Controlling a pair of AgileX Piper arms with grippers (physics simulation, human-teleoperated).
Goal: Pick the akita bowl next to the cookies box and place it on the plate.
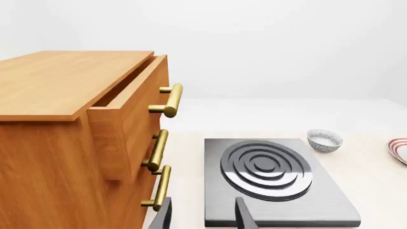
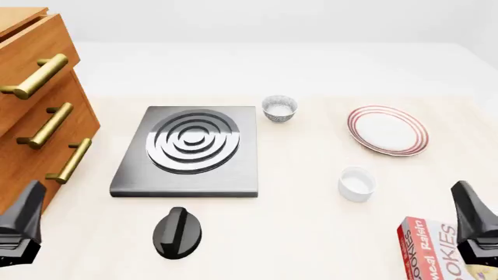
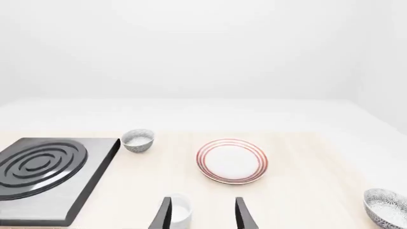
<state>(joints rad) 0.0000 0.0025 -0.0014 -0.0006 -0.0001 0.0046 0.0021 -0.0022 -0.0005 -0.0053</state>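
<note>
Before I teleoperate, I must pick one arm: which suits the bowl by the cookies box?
Right. The right gripper sits beside the cookies box; only its wrist view shows that akita bowl.

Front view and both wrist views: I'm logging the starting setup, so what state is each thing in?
top drawer: pulled partly out
lower drawers: shut
plate: flat, empty
far akita bowl: upright, empty
near akita bowl: upright, partly cut off by the picture's edge
white cup: upright, empty
cookies box: mostly out of frame, flaps not visible
left tool: open, empty
right tool: open, empty
</note>
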